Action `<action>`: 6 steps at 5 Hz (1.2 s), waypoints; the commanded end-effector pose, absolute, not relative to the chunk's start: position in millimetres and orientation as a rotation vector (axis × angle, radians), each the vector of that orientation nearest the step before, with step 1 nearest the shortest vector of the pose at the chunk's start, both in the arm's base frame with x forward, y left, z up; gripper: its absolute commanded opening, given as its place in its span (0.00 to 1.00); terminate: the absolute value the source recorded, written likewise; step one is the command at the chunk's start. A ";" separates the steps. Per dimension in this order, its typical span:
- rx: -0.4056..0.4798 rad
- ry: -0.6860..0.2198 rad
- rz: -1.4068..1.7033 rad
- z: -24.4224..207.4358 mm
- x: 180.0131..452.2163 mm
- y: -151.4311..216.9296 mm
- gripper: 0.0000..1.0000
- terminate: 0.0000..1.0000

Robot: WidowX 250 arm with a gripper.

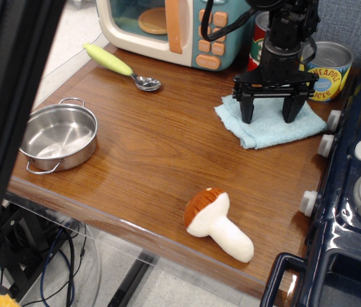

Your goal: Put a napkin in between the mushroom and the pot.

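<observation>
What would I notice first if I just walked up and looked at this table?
Probably the black claw at the back right, spread open over the light blue napkin. Next, the plush mushroom lying near the front edge, and the shiny pot sitting empty on the left side.

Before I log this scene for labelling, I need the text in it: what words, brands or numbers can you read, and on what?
"PINEAPPLE SLICES": on the yellow tin can at the back right, partly blocked by the gripper.
Red can behind the arm: label mostly hidden, unreadable.
Toy microwave: its orange buttons show no readable marks.
Napkin, pot, mushroom, spoon: no text.
</observation>
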State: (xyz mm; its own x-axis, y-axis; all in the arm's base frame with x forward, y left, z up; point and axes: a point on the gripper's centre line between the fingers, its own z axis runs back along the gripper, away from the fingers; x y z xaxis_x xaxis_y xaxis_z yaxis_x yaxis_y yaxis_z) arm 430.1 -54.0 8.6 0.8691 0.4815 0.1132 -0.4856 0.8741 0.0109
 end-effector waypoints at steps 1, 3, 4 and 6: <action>0.079 -0.072 0.577 3.4 398.1 -26.1 1.00 0.00; 0.104 -0.017 0.686 -6.4 368.9 3.3 1.00 0.00; 0.091 -0.002 0.767 -5.6 351.4 24.1 1.00 0.00; 0.134 0.009 0.812 -4.5 309.3 49.2 1.00 0.00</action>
State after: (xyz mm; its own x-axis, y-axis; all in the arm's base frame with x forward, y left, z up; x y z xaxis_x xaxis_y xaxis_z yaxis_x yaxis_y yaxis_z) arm 326.2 39.4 5.6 0.7039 0.7059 0.0794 -0.7103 0.7002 0.0714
